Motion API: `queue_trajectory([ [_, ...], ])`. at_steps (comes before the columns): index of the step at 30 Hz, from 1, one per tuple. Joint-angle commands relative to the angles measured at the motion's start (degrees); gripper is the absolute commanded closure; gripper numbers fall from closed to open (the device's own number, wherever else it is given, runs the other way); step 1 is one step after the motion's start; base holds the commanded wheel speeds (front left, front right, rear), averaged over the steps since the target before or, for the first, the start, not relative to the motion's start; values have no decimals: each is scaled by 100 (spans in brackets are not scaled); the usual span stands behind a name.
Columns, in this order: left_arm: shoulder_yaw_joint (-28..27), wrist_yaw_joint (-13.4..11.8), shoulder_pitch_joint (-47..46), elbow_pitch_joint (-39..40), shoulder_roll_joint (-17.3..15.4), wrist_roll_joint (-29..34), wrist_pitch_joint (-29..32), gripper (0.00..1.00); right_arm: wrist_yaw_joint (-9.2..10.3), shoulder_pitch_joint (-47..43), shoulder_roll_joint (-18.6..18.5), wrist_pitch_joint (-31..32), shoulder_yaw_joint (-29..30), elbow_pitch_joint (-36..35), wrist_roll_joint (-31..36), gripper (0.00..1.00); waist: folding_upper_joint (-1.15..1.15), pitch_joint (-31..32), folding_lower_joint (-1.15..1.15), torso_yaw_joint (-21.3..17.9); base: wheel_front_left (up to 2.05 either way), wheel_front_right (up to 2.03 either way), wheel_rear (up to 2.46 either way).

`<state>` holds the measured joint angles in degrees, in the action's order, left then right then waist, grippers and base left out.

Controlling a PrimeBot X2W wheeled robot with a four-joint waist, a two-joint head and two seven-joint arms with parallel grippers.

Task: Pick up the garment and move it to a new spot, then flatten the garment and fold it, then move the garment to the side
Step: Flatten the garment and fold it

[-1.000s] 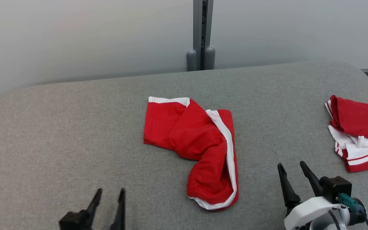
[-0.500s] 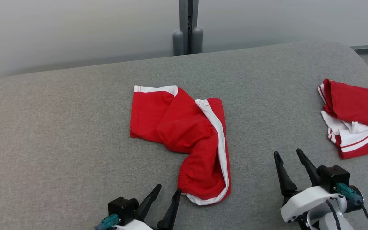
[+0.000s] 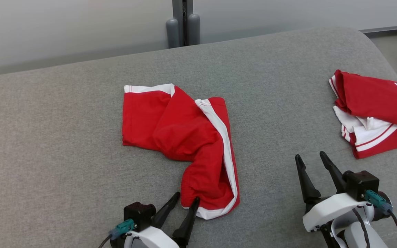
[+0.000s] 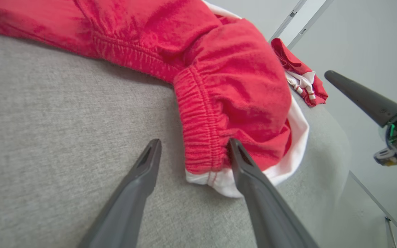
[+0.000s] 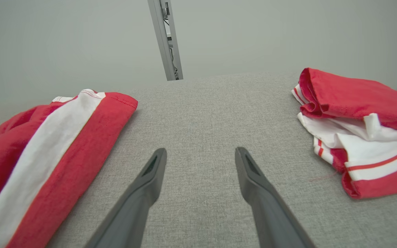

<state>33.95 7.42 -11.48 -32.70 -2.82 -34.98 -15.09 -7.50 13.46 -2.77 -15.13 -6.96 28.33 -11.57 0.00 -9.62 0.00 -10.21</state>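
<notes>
**Grey desk, red shorts, left gripper at the waistband**

Grey cloth covers the desk (image 3: 64, 137), with a pale wall (image 3: 64, 27) behind it. The shorts (image 3: 181, 137) lie crumpled near the middle, one leg toward the wall and the gathered waistband (image 4: 198, 137) at the near edge. A folded jersey (image 3: 370, 103) sits well apart at the far right.

The left gripper (image 3: 187, 196) is low over the near corner of the shorts, jaws spread wide and holding nothing. In the left wrist view, one finger is over bare desk and the other touches the red cloth, so the elastic band lies between them. The right gripper (image 3: 310, 155) hovers wide open and empty over bare desk, between shorts and jersey.

This looks like the first pick-up, with the grasp about to be made. To do it well, I'd push the fingers a bit further in and press down to the desk before closing, so the jaws take the whole thick elastic and not just a top fold. A shallow pinch on the white trim would likely slip when lifted. Lifting straight up should stop the cloth dragging.
</notes>
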Motion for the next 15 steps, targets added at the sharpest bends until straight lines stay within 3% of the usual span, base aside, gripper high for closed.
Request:
queue_trajectory([
  [1, 1, 5, -146, -14, -20, -52, -8, 96, 2, 27, -30, 0, 18, -22, -23, 0, 0, -18, 0, -24, 0, 0, 0],
  [2, -11, 5, -171, -6, -25, -63, -8, 100, 2, 33, -31, 0, 29, -22, -25, 0, 0, -20, 0, -31, 0, 0, 0],
  [6, -329, 5, -241, 256, -26, 40, -9, 100, 1, -9, -28, 0, 136, -14, -17, 0, 0, 21, 0, 11, 0, 0, 0],
  [11, -1277, 6, -35, 861, -25, 440, -7, 100, 1, -74, -30, 0, 206, -8, -63, 0, 0, 107, 0, 172, 0, 0, 0],
  [15, -1966, -31, 65, 905, -23, 666, -8, 100, 2, -97, -30, 0, 165, 9, -151, 0, 0, 176, 0, 295, 0, 0, 0],
])
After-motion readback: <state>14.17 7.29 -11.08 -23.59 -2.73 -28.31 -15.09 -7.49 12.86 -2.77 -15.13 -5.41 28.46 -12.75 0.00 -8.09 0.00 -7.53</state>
